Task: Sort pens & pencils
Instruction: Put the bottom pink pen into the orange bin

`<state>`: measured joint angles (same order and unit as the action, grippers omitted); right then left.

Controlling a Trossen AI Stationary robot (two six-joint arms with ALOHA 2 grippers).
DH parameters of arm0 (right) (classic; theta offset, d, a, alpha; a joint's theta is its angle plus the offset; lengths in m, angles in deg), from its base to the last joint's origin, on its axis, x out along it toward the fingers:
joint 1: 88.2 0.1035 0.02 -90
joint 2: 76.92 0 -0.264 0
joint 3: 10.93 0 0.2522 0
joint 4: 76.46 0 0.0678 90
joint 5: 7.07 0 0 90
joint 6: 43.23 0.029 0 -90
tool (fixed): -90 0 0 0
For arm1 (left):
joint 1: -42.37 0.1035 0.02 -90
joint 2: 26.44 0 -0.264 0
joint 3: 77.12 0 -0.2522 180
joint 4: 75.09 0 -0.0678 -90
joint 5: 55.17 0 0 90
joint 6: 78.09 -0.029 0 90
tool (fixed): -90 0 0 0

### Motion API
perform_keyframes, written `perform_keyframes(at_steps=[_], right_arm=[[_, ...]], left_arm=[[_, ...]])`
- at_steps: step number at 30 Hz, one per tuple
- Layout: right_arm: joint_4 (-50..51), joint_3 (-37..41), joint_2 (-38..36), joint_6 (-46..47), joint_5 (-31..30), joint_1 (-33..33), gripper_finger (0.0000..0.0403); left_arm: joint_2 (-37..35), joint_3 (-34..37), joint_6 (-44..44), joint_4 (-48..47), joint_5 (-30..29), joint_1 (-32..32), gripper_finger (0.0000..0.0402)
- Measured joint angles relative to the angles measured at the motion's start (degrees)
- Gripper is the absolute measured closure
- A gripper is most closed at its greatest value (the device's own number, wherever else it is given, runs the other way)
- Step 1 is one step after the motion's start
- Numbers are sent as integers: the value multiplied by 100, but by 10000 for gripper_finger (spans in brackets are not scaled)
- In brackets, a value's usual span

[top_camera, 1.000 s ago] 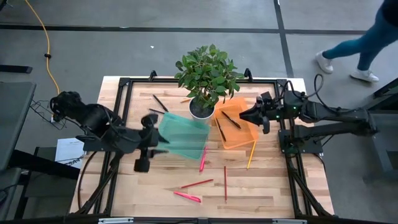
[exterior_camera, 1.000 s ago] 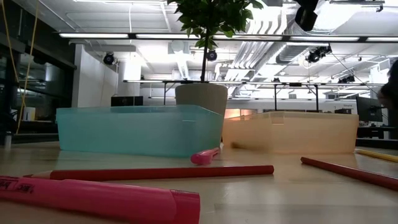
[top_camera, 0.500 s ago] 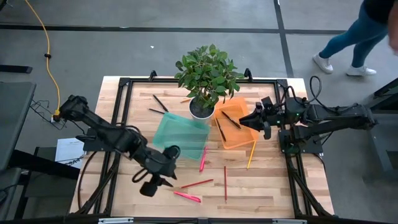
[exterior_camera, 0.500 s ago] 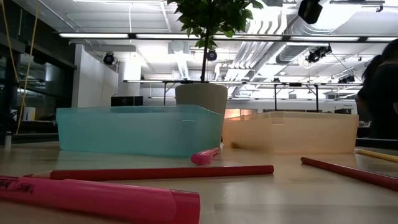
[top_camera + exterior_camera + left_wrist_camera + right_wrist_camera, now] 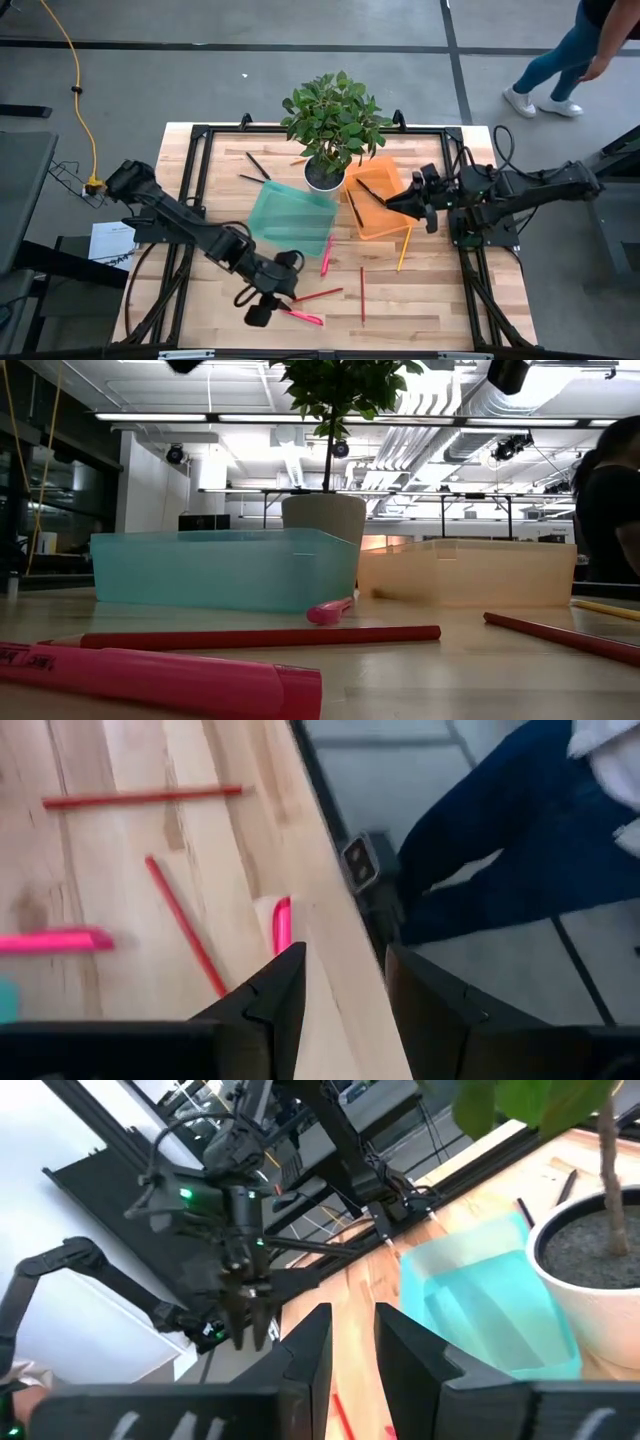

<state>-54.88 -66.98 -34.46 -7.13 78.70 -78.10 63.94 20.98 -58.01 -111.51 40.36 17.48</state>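
Observation:
My left gripper [image 5: 281, 294] hangs open low over the table's near middle, its fingers [image 5: 283, 988] empty. Just ahead of it lie a pink pen [image 5: 283, 925] by the near edge and a red pencil [image 5: 318, 295]. Flat on the wood lie another red pencil [image 5: 362, 295], a second pink pen [image 5: 326, 256] and a yellow pencil [image 5: 404, 248]. Two black pens [image 5: 255, 170] lie at the far left. My right gripper [image 5: 398, 197] hovers open and empty over the orange bin [image 5: 385, 225], which holds two black pens [image 5: 363, 198].
A teal bin [image 5: 293, 220] stands left of the orange one, with a potted plant [image 5: 330, 125] behind them. A person's legs [image 5: 500, 840] stand beyond the table's near edge; another person [image 5: 570, 60] walks at the far right. Bare wood lies at the near right.
My left gripper has swept from beside the teal bin toward the table's near edge and down, tipping its fingers downward, and now hangs over the pink pen and red pencil. My right gripper has swung slightly toward the near edge over the orange bin.

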Motion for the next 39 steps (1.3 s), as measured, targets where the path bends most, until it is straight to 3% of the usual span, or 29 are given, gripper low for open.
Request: perform_keyframes(at_steps=[6,12,25,39], right_arm=[[51,0,-2,13,-106,232,334],[90,-6,26,13,-242,431,334],[331,-2,134,14,-274,841,334],[269,2,72,-122,-291,985,334]], left_arm=[[422,-364,87,-76,-330,-152,275],[827,-899,29,-805,-797,-352,275],[1975,-1752,333,-1456,-578,-417,275],[2438,-1773,722,-1405,-662,-579,275]])
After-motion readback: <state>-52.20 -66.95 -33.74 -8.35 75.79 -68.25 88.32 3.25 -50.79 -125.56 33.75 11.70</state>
